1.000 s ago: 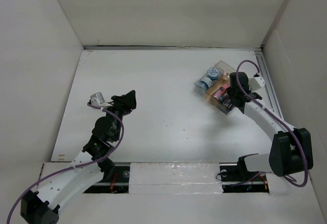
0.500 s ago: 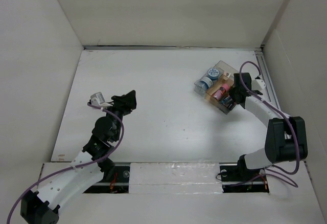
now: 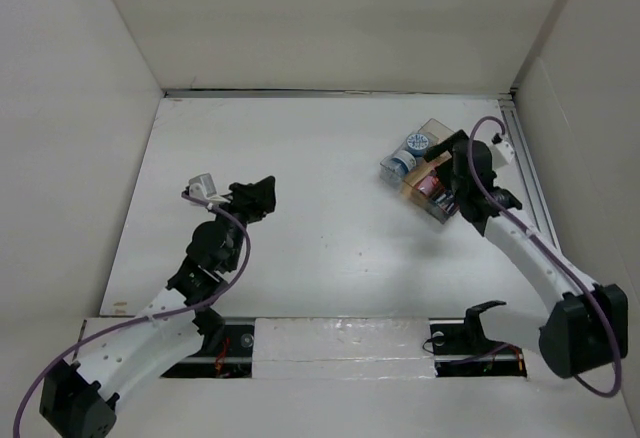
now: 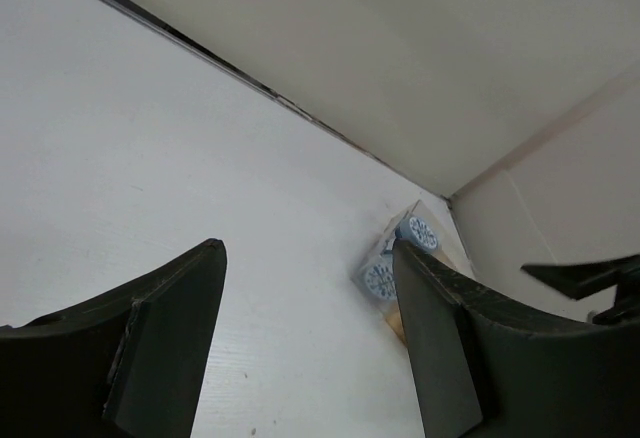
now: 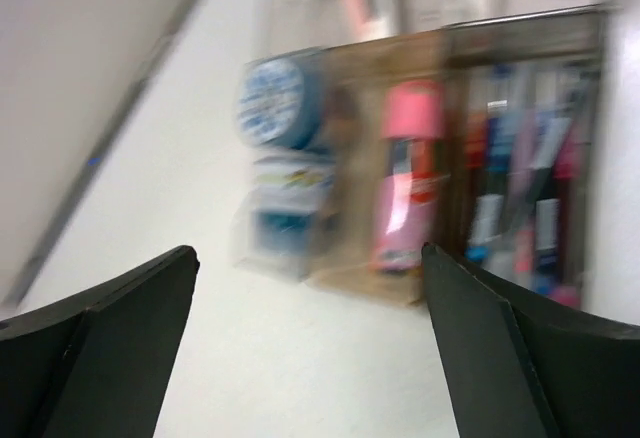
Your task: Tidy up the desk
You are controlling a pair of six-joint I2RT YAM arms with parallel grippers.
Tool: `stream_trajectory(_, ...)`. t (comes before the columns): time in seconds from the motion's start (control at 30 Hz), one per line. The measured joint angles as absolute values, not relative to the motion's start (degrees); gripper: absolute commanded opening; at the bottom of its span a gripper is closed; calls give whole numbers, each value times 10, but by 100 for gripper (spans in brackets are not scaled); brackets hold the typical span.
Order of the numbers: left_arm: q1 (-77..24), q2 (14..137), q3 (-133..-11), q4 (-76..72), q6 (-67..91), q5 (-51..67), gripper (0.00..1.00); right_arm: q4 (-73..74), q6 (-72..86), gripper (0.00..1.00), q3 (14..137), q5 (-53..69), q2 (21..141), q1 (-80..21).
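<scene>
With tape rolls [image 5: 275,103], a pink tube [image 5: 405,188] and pens [image 5: 520,188] all sitting inside the clear box [image 3: 436,128], the desk [image 3: 320,218] lying under that box is looking nearly tidied, while the right gripper [image 5: 308,250] is hovering close by the box and the left gripper [image 4: 305,248] is hanging well to its left, both spread apart and empty.

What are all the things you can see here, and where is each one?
desk: one, white, under everything
walls: white, around the desk
metal rail: one, silvery, along the desk's right edge
clear box: one, see-through, far right of the desk
round rolls: two, blue and white, box's left compartment
pink tube: one, pink, middle compartment
pens: several, mixed colours, right compartment, blurred
left gripper: one, black, open, empty, over the desk's left side
right gripper: one, black, open, empty, at the box
</scene>
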State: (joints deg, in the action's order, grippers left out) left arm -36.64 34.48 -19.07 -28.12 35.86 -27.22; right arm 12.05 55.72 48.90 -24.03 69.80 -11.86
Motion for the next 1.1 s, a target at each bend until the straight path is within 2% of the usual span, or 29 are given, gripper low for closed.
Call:
stream_trajectory(0.27, -366, 442, -217, -346, 308, -101, 69, 35, 482, 100, 489, -226, 548, -309)
stream_trajectory(0.4, -367, 453, -222, -345, 306, -86, 69, -24, 443, 100, 486, -194, 487, -386)
stream_trajectory(0.53, -367, 423, -222, -335, 312, -109, 70, -92, 422, 100, 456, -114, 467, -410)
stream_trajectory(0.63, -367, 382, -222, -335, 321, -132, 71, -136, 418, 100, 431, -51, 509, -439)
stream_trajectory(0.8, -367, 368, -222, -328, 341, -156, 71, -170, 418, 100, 408, 14, 654, -494)
stream_trajectory(0.93, -367, 393, -227, -301, 356, -157, 69, -175, 410, 100, 403, 29, 733, -525)
stream_trajectory(1.1, -367, 400, -233, -266, 364, -174, 69, -201, 404, 100, 401, 19, 763, -550)
